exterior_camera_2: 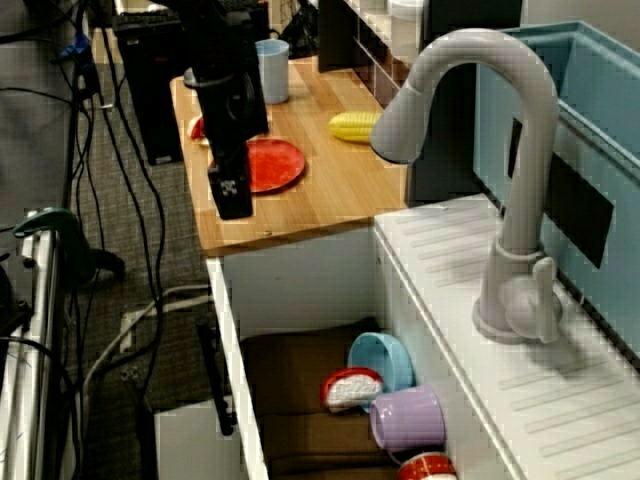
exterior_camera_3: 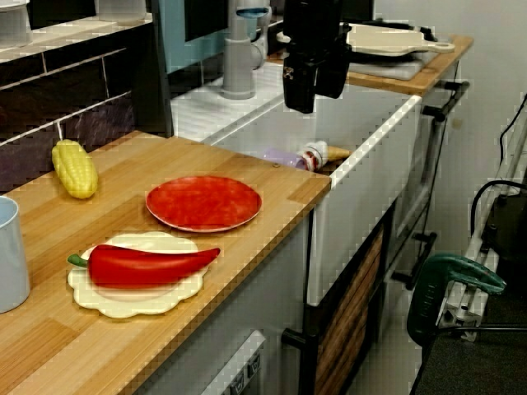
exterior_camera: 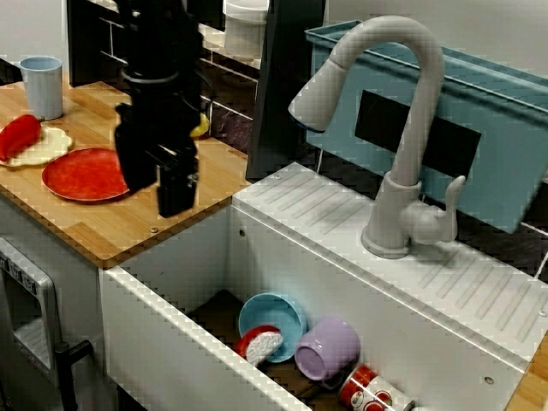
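Gripper point(exterior_camera: 163, 193) hangs above the wooden worktop point(exterior_camera: 175, 229), at the strip between the red plate point(exterior_camera: 84, 174) and the sink point(exterior_camera: 167, 330); it looks clear of the wood and nothing shows in the jaws; whether the jaws are spread or clenched I cannot tell, since they read as one dark blurred block in every view.

Red plate: round, flat, glossy, low rim, nothing on it; it lies flat on the worktop just beside the gripper, a little in from the sink-side edge; in the view over the sink the gripper covers its right edge.

Near it: red pepper point(exterior_camera_3: 148, 265) lying across a cream scalloped plate point(exterior_camera_3: 132, 300); yellow corn point(exterior_camera_3: 74, 169) by the back tiles; pale blue cup point(exterior_camera: 43, 86) at the far end.

Sink holds a blue bowl point(exterior_camera: 274, 317) on its side, a purple mug point(exterior_camera: 327, 349) tipped over, a red-and-white round thing point(exterior_camera: 261, 344) I cannot make out, and a red spotted can point(exterior_camera: 368, 394) cut by the frame; grey faucet point(exterior_camera: 402, 128) behind, teal bin point(exterior_camera: 479, 94) past that.

Hidden: the arm's upper part runs out of frame; corn is mostly behind the gripper in the view over the sink; from the worktop end the sink wall hides all but the mug, can and an orange-yellow pointed thing; the cup is cut off there.
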You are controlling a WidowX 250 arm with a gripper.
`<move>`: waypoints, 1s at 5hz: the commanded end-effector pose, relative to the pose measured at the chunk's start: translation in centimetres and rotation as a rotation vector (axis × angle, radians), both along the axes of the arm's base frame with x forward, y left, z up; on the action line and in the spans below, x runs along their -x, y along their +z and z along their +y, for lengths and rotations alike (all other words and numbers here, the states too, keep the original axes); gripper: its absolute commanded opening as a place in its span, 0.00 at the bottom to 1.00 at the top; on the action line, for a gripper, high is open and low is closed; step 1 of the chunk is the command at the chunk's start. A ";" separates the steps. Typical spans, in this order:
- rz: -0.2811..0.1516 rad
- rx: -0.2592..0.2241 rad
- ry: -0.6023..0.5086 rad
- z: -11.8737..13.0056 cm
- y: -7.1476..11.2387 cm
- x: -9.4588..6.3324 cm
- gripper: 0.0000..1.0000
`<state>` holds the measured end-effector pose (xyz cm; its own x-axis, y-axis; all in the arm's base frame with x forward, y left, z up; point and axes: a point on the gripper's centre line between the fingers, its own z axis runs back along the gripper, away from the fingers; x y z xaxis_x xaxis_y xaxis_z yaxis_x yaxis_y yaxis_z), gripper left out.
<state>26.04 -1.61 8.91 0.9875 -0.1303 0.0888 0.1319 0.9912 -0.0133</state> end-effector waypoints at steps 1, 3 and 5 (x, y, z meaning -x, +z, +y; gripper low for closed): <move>-0.118 -0.012 0.068 6.4 2.4 0.6 1.00; -0.146 -0.020 0.176 11.4 2.6 0.1 1.00; -0.158 -0.052 0.347 15.1 2.6 0.1 1.00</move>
